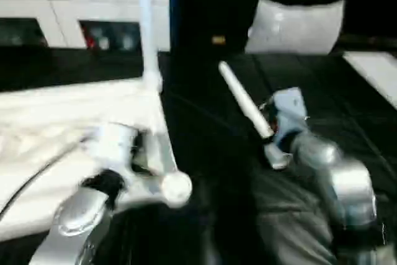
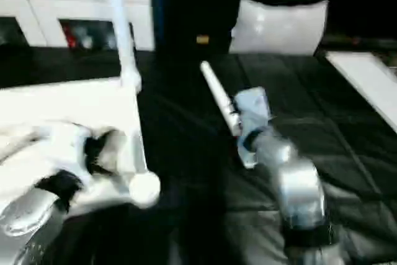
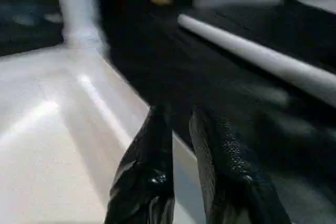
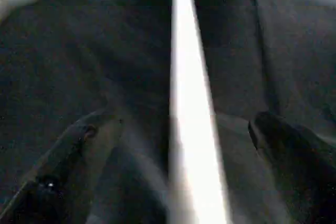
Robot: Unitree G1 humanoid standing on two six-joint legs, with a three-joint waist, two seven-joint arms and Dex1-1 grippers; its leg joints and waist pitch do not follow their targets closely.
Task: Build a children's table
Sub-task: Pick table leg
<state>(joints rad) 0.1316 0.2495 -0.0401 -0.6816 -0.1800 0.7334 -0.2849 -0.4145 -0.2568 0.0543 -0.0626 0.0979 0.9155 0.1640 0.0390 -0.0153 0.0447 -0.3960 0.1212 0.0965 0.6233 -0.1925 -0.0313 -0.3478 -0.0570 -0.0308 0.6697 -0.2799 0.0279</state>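
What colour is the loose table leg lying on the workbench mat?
White, plain with no pattern. The loose leg shows best in the right wrist view, against the black mat.

Tabletop (image 1: 56, 122): white plastic, smooth, semi-gloss, light streaks reflecting off the surface. Upright leg (image 1: 146, 23) at its corner: same white plastic, smooth tube. Loose leg (image 1: 245, 107): white plastic, smooth, slight sheen along its length. Table (image 2: 347, 147) cover: black mat, matt, looks like soft cloth or rubber, shows seams and creases. Forearms (image 2: 298, 193): silver metal, brushed-to-glossy, bright highlights. Left hand (image 3: 181, 174) fingers (image 3: 226, 177): black, pebbled rubbery texture, slightly shiny. Right hand (image 4: 197, 145) fingers (image 4: 286, 140): black, matt. White pillow-like item (image 1: 298, 26) at the back: dull, soft-looking fabric or plastic, can't tell which.
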